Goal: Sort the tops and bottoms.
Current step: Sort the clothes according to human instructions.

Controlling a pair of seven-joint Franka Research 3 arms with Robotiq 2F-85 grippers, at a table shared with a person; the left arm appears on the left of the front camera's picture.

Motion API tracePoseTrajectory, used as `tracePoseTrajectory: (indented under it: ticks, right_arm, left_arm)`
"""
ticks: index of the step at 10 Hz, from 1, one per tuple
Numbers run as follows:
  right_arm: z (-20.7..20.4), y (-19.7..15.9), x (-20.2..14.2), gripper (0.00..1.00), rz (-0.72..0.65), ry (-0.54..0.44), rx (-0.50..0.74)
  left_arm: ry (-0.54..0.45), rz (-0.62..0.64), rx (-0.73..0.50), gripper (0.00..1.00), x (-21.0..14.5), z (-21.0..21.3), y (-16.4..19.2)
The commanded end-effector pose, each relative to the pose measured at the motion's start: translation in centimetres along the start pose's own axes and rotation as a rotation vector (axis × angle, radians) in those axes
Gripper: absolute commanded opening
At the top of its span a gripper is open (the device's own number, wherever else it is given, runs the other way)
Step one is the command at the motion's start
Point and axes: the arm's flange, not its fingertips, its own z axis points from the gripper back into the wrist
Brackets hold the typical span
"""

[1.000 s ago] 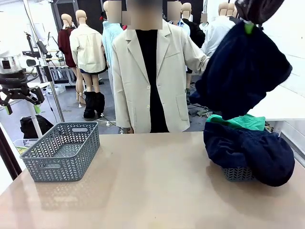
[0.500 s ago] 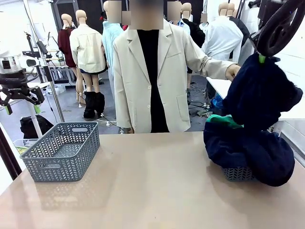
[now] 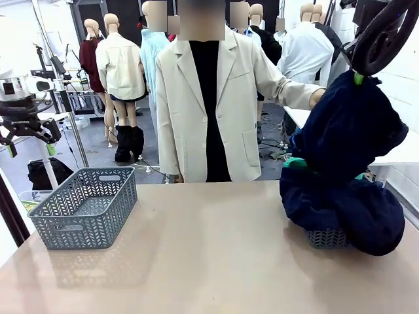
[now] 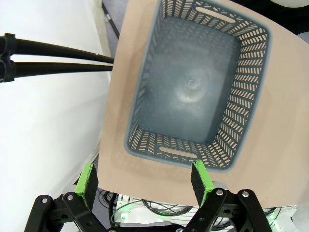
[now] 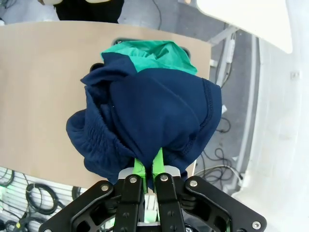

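My right gripper [image 3: 359, 79] hangs high at the right, shut on a dark navy garment [image 3: 350, 127] that dangles over the right-hand pile. In the right wrist view, my right gripper [image 5: 148, 166] pinches the navy garment's [image 5: 154, 116] fabric between its green pads. Below it, a second navy garment [image 3: 340, 209] and a bright green one [image 3: 296, 163] are heaped over a grey basket [image 3: 325, 239]. The green garment [image 5: 149, 55] peeks out past the held cloth. My left gripper [image 3: 31, 147] stays open at the far left, off the table. My left gripper [image 4: 144, 181] hovers beside the left basket [image 4: 241, 106].
The empty grey left basket [image 3: 85, 206] stands at the table's left. A person in a beige blazer stands at the far side, with one hand [image 3: 318, 98] reaching beside the hanging garment. The tan tabletop [image 3: 209, 255] lies bare between the baskets.
My right gripper came down and to the right with the navy garment, which now hangs closer to the pile. The person's arm has stretched out toward it. The left arm is still.
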Motion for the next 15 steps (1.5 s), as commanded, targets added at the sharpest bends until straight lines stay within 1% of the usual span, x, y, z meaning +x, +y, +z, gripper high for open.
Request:
tracePoseTrajectory:
  ticks: [1,3,4,5,7,8,9,10,14,15]
  right_arm:
    - [-0.1,-0.1,0.0,0.0,-0.001,0.002,0.001]
    - [-2.9,-1.3,1.8,0.0,-0.053,0.057,0.038]
    - [-4.8,-2.1,2.2,0.0,-0.104,0.089,0.066]
    - [-6.2,-2.6,2.3,0.0,-0.123,0.114,0.075]
    - [-9.2,-3.5,3.0,0.0,-0.11,0.182,0.127]
    - [-10.3,-4.0,3.6,0.0,-0.134,0.202,0.15]
    - [-11.0,-4.3,4.2,0.05,-0.138,0.226,0.171]
    - [-11.1,-4.4,4.2,0.23,-0.168,0.238,0.184]
    - [-8.5,-4.5,3.8,0.92,-0.152,0.214,0.171]
    - [-7.6,-4.6,3.4,1.0,-0.164,0.198,0.164]
  left_arm:
    - [0.001,-0.006,0.014,1.0,0.2,0.3,0.2]
    - [0.001,-0.006,0.014,1.0,0.2,0.3,0.2]
    - [0.001,-0.006,0.014,1.0,0.2,0.3,0.2]
    - [0.001,-0.006,0.014,1.0,0.2,0.3,0.2]
    - [0.001,-0.006,0.014,1.0,0.2,0.3,0.2]
    - [0.001,-0.006,0.014,1.0,0.2,0.3,0.2]
    - [0.001,-0.006,0.014,1.0,0.2,0.3,0.2]
    - [0.001,-0.006,0.014,1.0,0.2,0.3,0.2]
    - [0.001,-0.006,0.014,1.0,0.2,0.3,0.2]
    - [0.001,-0.006,0.014,1.0,0.2,0.3,0.2]
